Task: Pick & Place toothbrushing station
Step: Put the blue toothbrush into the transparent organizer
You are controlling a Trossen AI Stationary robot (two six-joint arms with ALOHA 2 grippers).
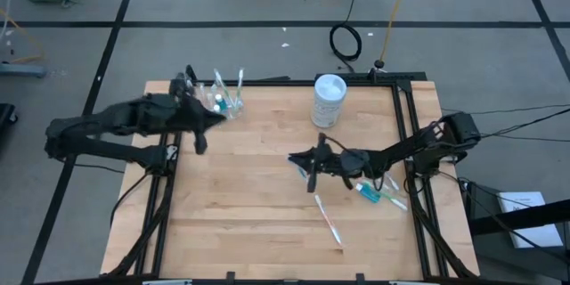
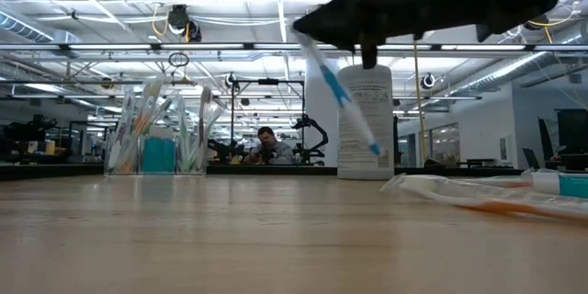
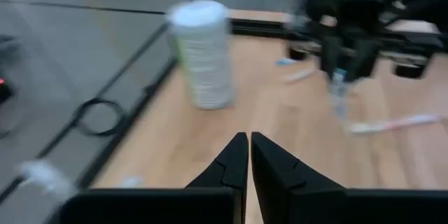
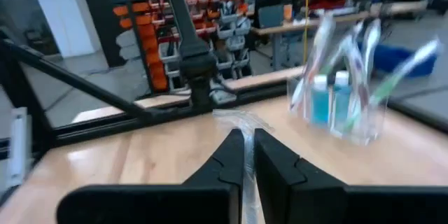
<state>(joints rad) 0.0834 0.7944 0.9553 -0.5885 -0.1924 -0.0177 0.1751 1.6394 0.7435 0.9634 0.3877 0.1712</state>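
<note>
A clear plastic cup (image 1: 227,102) with several toothbrushes and blue toothpaste tubes stands on the table at the far left; it also shows in the right wrist view (image 4: 343,105). My left gripper (image 1: 216,118) hovers shut just beside it, holding nothing. Near the table's middle my right gripper (image 1: 303,160) is shut on a pale toothbrush with blue accents (image 2: 340,92). Another toothbrush (image 1: 329,223) lies flat on the table nearer the front. A blue toothpaste tube (image 1: 368,193) and more toothbrushes (image 1: 392,198) lie at the right. My right gripper pinches the toothbrush between its two fingers near the brush's upper end (image 2: 312,50). The fingers are about level and point toward the table's left. The brush hangs slanting below them, its blue lower end (image 2: 374,147) clear of the table.
A tall white cylindrical container (image 1: 329,100) stands at the far edge, right of the middle. Black frame rails (image 1: 405,134) run along the table's sides. Bare wood (image 1: 240,205) lies between the two arms and toward the front left.
</note>
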